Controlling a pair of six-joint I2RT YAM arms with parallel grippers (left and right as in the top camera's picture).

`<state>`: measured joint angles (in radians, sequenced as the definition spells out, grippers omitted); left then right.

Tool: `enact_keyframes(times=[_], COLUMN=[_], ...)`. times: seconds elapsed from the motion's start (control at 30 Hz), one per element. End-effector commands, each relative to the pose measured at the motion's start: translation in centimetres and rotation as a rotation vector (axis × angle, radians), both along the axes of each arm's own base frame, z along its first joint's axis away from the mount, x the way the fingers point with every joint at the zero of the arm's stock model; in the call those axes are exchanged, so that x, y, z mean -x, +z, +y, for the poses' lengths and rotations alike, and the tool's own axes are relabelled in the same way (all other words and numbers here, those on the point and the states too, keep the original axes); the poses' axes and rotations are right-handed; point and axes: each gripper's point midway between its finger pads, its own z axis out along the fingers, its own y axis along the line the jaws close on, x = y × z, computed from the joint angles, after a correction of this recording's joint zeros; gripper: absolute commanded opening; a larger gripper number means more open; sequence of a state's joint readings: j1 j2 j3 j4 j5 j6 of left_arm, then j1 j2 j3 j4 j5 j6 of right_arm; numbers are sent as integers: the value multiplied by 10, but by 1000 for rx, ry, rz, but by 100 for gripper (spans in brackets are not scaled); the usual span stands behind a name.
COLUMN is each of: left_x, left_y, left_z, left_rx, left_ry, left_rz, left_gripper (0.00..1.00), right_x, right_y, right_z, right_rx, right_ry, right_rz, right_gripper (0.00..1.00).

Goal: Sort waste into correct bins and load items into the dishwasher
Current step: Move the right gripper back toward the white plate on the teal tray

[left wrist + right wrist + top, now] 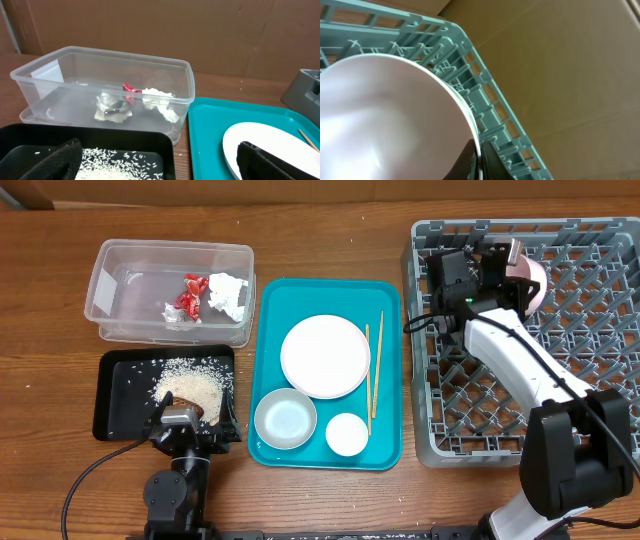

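The right end effector (479,162) is pinched tight on the rim of the pink bowl (385,115), which it holds on edge inside the grey dish rack (480,410) at the upper right of the overhead frame. The left end effector (193,420) is spread wide at the lower left, at the near edge of the black tray (115,395) of rice (190,385). Above that tray the clear tub (130,260) holds the red wrapper (188,298) and napkin (228,295). The teal tray (385,380) in the middle carries the plate (325,357), greyish-white bowl (285,420), cup (347,434) and chopsticks (373,375).
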<state>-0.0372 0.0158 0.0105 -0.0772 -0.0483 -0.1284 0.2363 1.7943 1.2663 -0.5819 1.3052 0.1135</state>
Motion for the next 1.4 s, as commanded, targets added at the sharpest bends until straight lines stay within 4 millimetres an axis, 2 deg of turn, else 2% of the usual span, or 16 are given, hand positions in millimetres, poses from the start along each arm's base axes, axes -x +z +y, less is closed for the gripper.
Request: enact_keyframes(times=[0.0, 0.2, 0.4, 0.57, 0.67, 0.8, 0.9, 1.0, 1.17, 1.3, 1.37], left_x=[0, 0, 0, 0, 0, 0, 0, 0, 0, 0, 0], left_y=[2, 2, 2, 1, 2, 2, 1, 2, 1, 2, 1], left_z=[2, 2, 2, 2, 2, 2, 2, 2, 2, 2, 2], left_rx=[10, 10, 10, 10, 10, 9, 10, 10, 10, 10, 10], left_ry=[9, 9, 9, 9, 9, 9, 9, 9, 9, 9, 9], left_rz=[-12, -12, -12, -12, -12, -12, -12, -12, -12, -12, -12], left_gripper=[100, 100, 100, 100, 100, 100, 100, 100, 100, 100, 100], right_x=[0, -4, -5, -3, -1, 0, 1, 2, 8, 21, 32], right_y=[-2, -16, -34, -35, -37, -37, -37, -32, -14, -3, -6], right_z=[-1, 10, 32, 48, 56, 67, 80, 94, 133, 170, 190], right_rx=[26, -12, 6, 19, 25, 23, 27, 27, -5, -108, -249], right_ry=[2, 46, 99, 140, 160, 184, 215, 251, 357, 486, 552], right_rz=[33, 76, 150, 173, 197, 190, 193, 183, 132, 119, 114], right_gripper=[4, 4, 6, 23, 28, 42, 47, 54, 68, 69, 69])
